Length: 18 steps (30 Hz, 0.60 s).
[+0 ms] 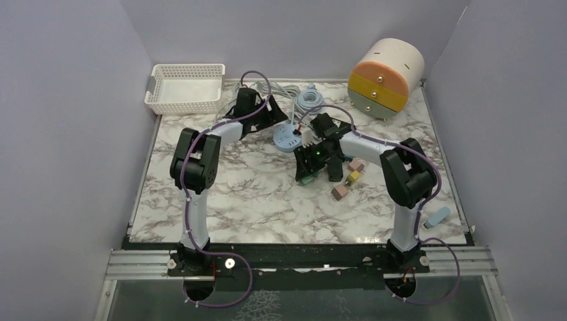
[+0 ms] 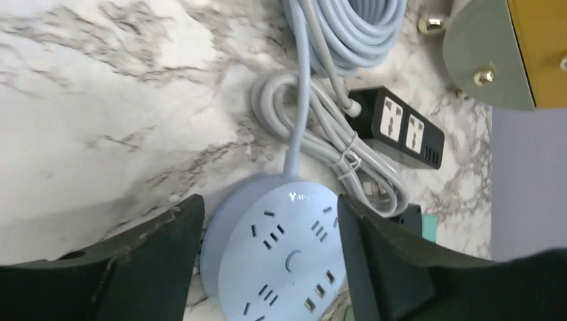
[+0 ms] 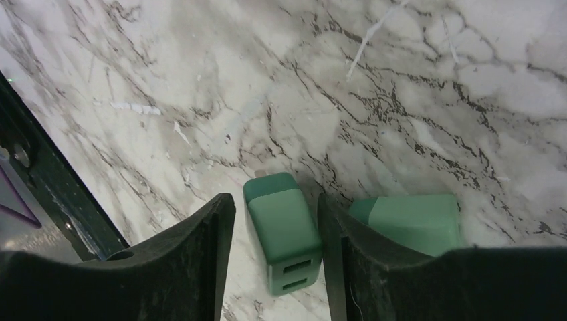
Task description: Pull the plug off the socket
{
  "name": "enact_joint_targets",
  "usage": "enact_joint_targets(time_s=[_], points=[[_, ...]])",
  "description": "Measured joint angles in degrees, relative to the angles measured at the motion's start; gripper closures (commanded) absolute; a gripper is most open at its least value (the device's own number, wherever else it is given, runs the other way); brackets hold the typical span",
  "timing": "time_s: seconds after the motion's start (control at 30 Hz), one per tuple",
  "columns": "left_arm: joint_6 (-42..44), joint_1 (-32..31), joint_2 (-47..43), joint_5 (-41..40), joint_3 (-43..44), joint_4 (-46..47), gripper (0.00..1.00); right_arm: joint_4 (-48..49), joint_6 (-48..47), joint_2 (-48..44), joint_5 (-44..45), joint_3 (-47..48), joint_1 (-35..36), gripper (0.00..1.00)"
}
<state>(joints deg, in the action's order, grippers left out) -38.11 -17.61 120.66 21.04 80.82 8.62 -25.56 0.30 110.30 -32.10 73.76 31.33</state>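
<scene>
A round pale-blue socket (image 1: 287, 137) lies on the marble, its grey-blue cord running to the back. In the left wrist view the socket (image 2: 281, 261) shows bare slots, with no plug in them. My left gripper (image 1: 277, 124) (image 2: 267, 200) is open and is above and behind it. A green plug (image 3: 284, 231) with two slots in its end lies flat on the marble. My right gripper (image 1: 309, 170) (image 3: 275, 197) is open around it, with the right finger next to it and a gap on the left. A second green plug (image 3: 408, 221) lies just outside the right finger.
A black power strip (image 2: 404, 127) and coiled cables (image 2: 354, 27) lie behind the socket. A white basket (image 1: 186, 87) stands at the back left and a round drawer unit (image 1: 386, 77) at the back right. Small blocks (image 1: 348, 177) lie right of my right gripper, and a light-blue piece (image 1: 438, 216) is near the right edge.
</scene>
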Motion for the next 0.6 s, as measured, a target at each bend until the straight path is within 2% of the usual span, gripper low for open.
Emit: enact_joint_targets(time_s=[0.03,0.13,0.2,0.37,0.6], points=[[0.70,0.50,0.00,-0.72,0.70,-0.87,0.02,-0.68,-0.17,0.55,0.00,-0.42,0.00,0.37],[1.68,2.08,-0.22,-2.05,1.99,-2.01,0.01,-1.31,-0.87,0.74,-0.02,-0.04,0.00,0.21],[2.27,3.39,-1.29,-2.71,2.05,-3.52,0.01,-0.87,-0.87,0.59,0.04,0.87,0.00,0.16],[4.96,6.10,-8.68,-5.31,1.84,-8.87,0.01,2.29,-0.39,-1.60,1.38,2.19,0.00,0.14],[12.48,10.01,-30.21,-12.00,-2.14,-17.11,0.01,8.98,2.12,-3.67,1.70,2.91,0.00,0.14]])
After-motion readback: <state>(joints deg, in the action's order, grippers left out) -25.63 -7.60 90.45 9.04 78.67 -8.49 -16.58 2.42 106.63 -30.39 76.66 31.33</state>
